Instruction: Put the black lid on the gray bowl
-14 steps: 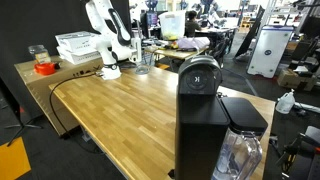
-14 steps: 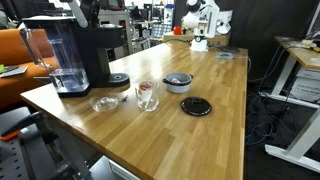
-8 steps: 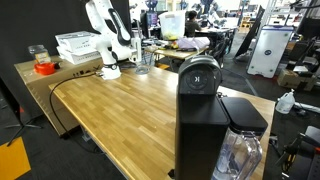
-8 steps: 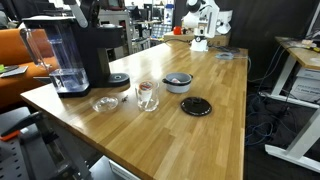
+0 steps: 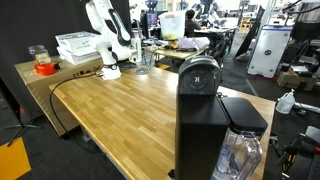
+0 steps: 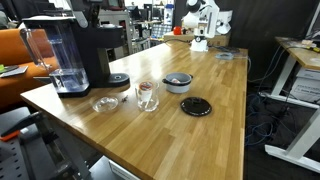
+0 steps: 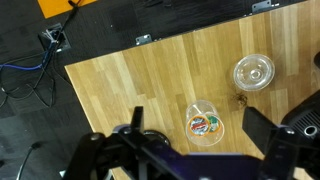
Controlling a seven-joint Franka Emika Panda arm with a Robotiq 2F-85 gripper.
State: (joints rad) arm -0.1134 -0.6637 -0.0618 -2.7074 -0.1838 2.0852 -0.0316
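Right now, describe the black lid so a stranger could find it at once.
On the long wooden table, look past the black coffee machine to the gray bowl. The black lid lies flat on the wood just beside that bowl, apart from it. It is the only flat dark disc; the nearby cup is clear glass.

lid (image 6: 196, 106) black, bowl (image 6: 178, 83) gray, table (image 6: 215, 140) pale wood, arm (image 5: 101, 30) white

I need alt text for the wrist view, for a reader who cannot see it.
From above, a wooden table holds a clear glass cup with colourful items inside and a clear round dish. The robot's open fingers frame the bottom.
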